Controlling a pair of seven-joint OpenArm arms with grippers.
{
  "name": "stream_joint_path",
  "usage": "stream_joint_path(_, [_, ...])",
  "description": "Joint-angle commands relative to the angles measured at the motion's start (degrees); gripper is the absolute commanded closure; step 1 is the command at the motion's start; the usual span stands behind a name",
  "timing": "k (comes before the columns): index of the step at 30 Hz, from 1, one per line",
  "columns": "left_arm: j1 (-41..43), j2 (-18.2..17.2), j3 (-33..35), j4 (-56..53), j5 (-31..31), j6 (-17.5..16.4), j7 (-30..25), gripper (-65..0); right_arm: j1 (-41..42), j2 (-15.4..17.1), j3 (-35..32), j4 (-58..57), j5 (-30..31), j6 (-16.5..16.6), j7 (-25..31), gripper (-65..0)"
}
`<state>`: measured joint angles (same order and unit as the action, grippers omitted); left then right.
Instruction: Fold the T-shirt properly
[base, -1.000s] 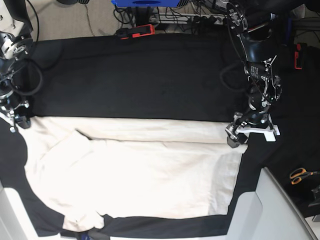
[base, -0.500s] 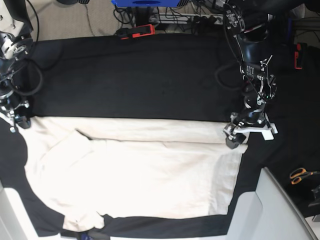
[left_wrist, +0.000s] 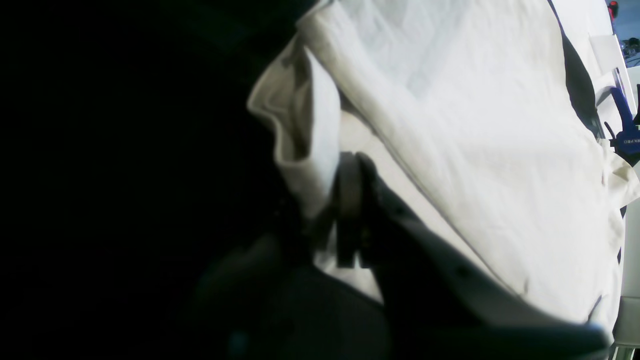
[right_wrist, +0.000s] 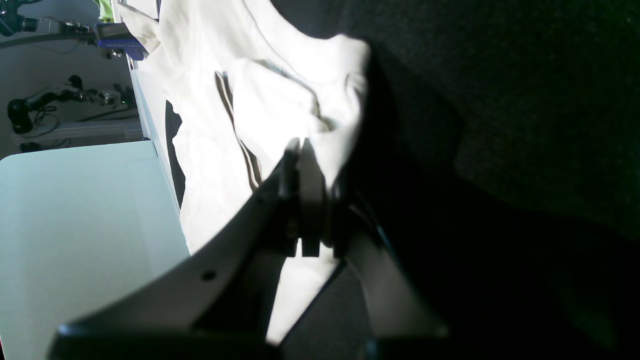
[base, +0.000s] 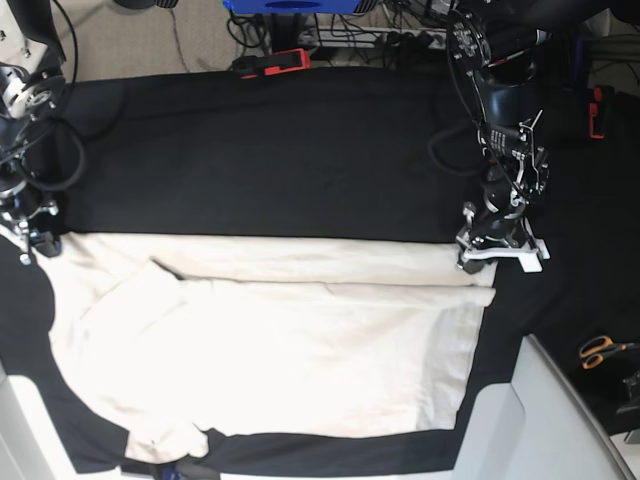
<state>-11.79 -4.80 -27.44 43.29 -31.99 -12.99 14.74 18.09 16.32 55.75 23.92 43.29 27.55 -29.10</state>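
The cream T-shirt lies spread flat across the near half of the black table cloth. At its far right corner my left gripper is down on the hem. In the left wrist view the left gripper is shut, pinching a raised fold of the T-shirt. My right gripper sits at the shirt's far left corner. In the right wrist view the right gripper is shut on a bunched edge of the T-shirt.
Orange-handled scissors lie at the right edge. A red and black clamp sits at the cloth's far edge, with cables behind it. A white panel rises at the near right corner. A blue clamp shows beyond the shirt.
My left gripper has closed its jaws onto the far right corner of the T-shirt and shifted slightly. The right gripper and the cloth it holds have not moved.
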Motion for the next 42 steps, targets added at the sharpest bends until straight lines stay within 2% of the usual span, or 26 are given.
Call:
stream_joint_path(1, [-0.3, 0.2, 0.1, -0.5, 1.0, 1.0, 2.9, 0.0, 0.7, 1.0, -0.1, 0.3, 0.3, 0.4, 0.0, -0.5])
stream_joint_path(10, [-0.4, 0.1, 0.8, 0.0, 1.4, 1.0, 3.3, 0.0, -0.1, 1.0, -0.3, 0.6, 0.2, 0.4, 0.0, -0.3])
stream_joint_path(13, [2.3, 0.1, 0.8, 3.7, 1.4, 1.0, 4.6, 0.0, -1.0, 1.2, -1.4, 1.3, 0.3, 0.4, 0.0, -0.2])
stream_joint_path(19, [8.1, -0.5, 0.8, 12.1, 1.4, 1.0, 9.4, 0.0, -4.9, 1.0, -3.9, 10.7, 0.5, 0.4, -0.1, -0.2])
stream_joint_path(25, [13.9, -0.6, 0.8, 20.1, 1.2, 1.0, 10.2, 0.0, -7.5, 1.0, -3.9, 15.8, 0.5, 0.4, -1.8, -0.2])
stream_joint_path(29, [17.6, -0.3, 0.3, 26.0, 1.2, 1.0, 15.2, 0.0, -8.3, 1.2, -3.5, 16.4, 0.5, 0.4, -4.3, -0.2])
stream_joint_path(35, [23.9, -0.3, 0.3, 33.7, 1.1, 1.0, 15.5, 0.0, -12.5, 0.9, -3.4, 20.6, 0.7, 0.4, -5.3, -0.2])
stream_joint_path(42, [28.2, -0.2, 0.3, 35.9, 1.1, 1.0, 15.5, 0.0, -18.1, -0.7, -3.4, 26.8, 0.7, -0.1, -5.4, -0.2])
